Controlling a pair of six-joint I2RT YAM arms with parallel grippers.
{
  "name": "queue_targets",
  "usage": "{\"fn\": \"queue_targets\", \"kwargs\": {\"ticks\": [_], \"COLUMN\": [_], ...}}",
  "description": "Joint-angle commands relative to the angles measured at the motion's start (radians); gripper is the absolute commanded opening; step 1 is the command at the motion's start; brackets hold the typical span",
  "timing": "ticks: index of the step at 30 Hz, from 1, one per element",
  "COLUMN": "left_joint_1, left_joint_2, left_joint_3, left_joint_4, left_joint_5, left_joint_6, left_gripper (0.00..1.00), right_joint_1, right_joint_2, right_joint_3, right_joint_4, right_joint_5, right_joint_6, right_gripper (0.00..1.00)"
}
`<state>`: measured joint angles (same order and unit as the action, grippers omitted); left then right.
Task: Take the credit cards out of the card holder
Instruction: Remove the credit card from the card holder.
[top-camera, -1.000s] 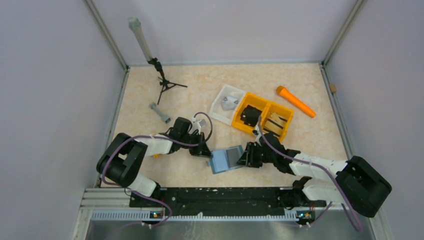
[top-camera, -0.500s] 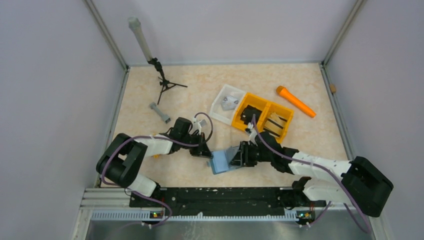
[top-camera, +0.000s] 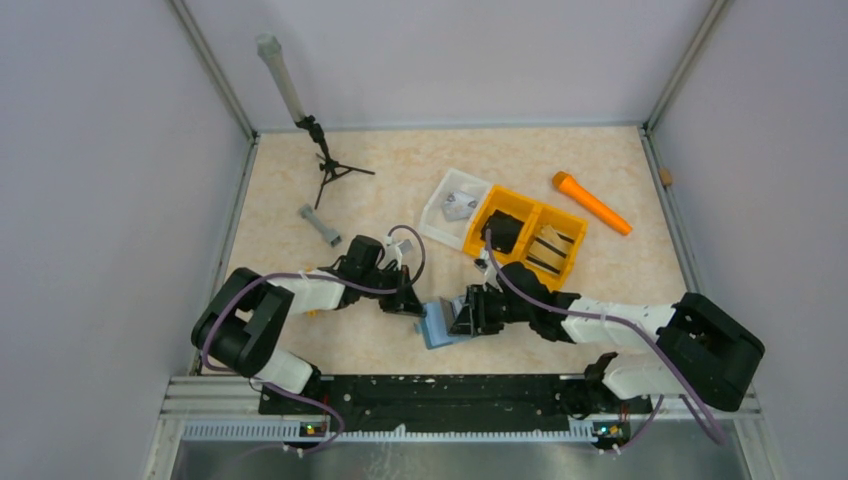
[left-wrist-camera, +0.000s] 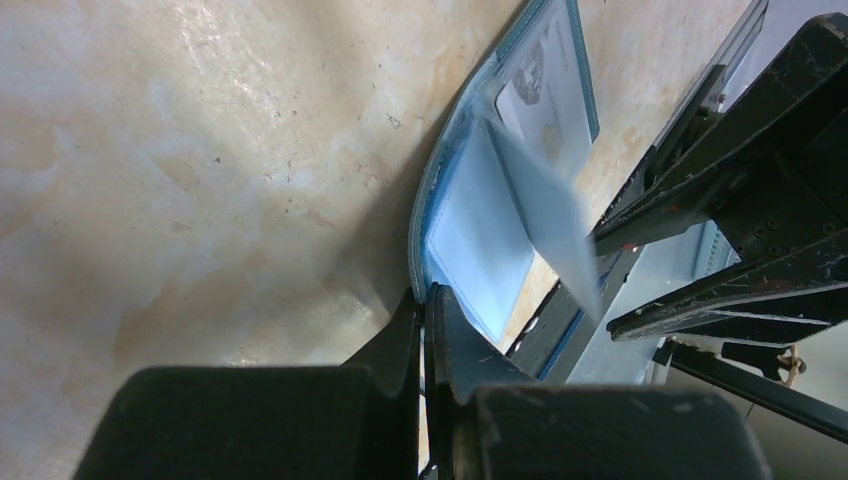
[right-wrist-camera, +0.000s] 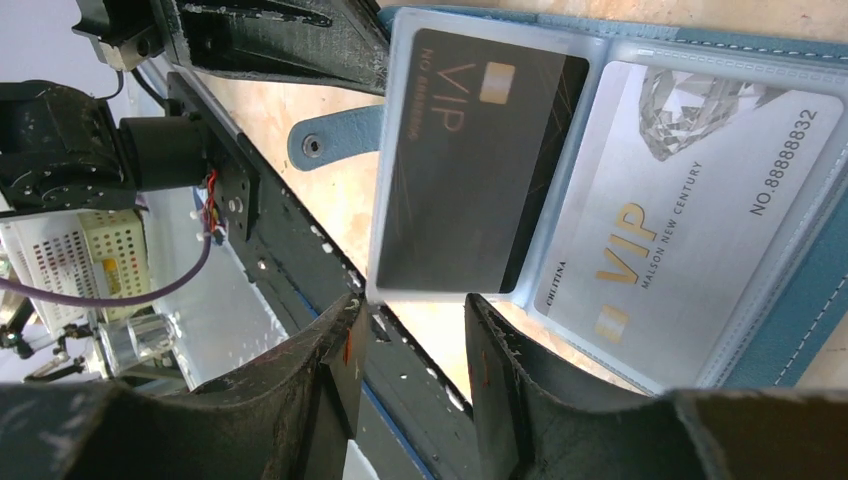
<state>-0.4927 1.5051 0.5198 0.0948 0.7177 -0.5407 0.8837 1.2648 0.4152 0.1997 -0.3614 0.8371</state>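
The teal-blue card holder (top-camera: 436, 325) lies open on the table between the arms. My left gripper (top-camera: 411, 304) is shut on its edge; the left wrist view shows the jaws closed on the teal rim (left-wrist-camera: 425, 296), with the light blue inside (left-wrist-camera: 480, 240) and a raised clear sleeve (left-wrist-camera: 545, 215). My right gripper (top-camera: 464, 313) is open at the holder's right side. In the right wrist view its fingertips (right-wrist-camera: 415, 320) sit just below a clear sleeve holding a black VIP card (right-wrist-camera: 470, 170). A silver VIP card (right-wrist-camera: 680, 230) sits in the sleeve beside it.
A yellow-orange divided bin (top-camera: 505, 205) and a white tray (top-camera: 439, 195) stand behind the holder. An orange cylinder (top-camera: 590, 202) lies at the back right. A small tripod (top-camera: 325, 165) and a grey bolt-like part (top-camera: 320, 225) are at the back left.
My right gripper has moved left along the holder, and the grey sleeve has tipped up from flat. The left gripper has stayed in place on the holder's edge.
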Motion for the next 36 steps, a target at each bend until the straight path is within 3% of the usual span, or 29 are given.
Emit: {"fn": "queue_targets", "kwargs": {"ticks": [1, 8, 11, 13, 16, 18, 19, 27, 31, 36], "left_joint_1": [-0.004, -0.003, -0.004, -0.004, -0.003, -0.002, 0.0, 0.0, -0.003, -0.002], "left_joint_2": [-0.03, -0.033, -0.04, -0.046, -0.054, -0.067, -0.075, -0.006, 0.026, 0.064], "left_joint_3": [-0.009, -0.013, -0.015, -0.019, -0.032, -0.061, -0.081, -0.157, -0.144, -0.127], "left_joint_4": [0.034, 0.042, 0.043, 0.045, 0.062, 0.101, 0.132, 0.425, 0.447, 0.472], "left_joint_5": [0.018, 0.023, 0.025, 0.023, 0.018, 0.013, 0.011, 0.105, 0.115, 0.124], "left_joint_6": [-0.005, -0.011, -0.014, -0.019, -0.041, -0.075, -0.099, -0.24, -0.23, -0.235], "left_gripper": [0.0, 0.0, 0.0, 0.02, 0.15, 0.35, 0.4, 0.61, 0.57, 0.29], "right_joint_1": [0.013, 0.012, 0.013, 0.013, 0.011, 0.01, 0.009, -0.001, -0.002, -0.002], "right_joint_2": [0.012, 0.014, -0.003, -0.01, -0.005, 0.008, 0.018, 0.119, 0.154, 0.159], "right_joint_3": [0.042, 0.05, 0.063, 0.065, 0.061, 0.057, 0.054, 0.026, 0.021, 0.015], "right_joint_4": [0.063, 0.045, -0.013, -0.039, -0.044, -0.026, -0.015, 0.115, 0.168, 0.212], "right_joint_5": [-0.001, 0.021, 0.066, 0.093, 0.104, 0.101, 0.1, 0.035, 0.006, -0.015], "right_joint_6": [-0.023, -0.033, -0.058, -0.068, -0.072, -0.068, -0.066, -0.022, -0.005, 0.021], "right_gripper": [0.42, 0.41, 0.51, 0.53, 0.53, 0.53, 0.54, 0.55, 0.55, 0.53]}}
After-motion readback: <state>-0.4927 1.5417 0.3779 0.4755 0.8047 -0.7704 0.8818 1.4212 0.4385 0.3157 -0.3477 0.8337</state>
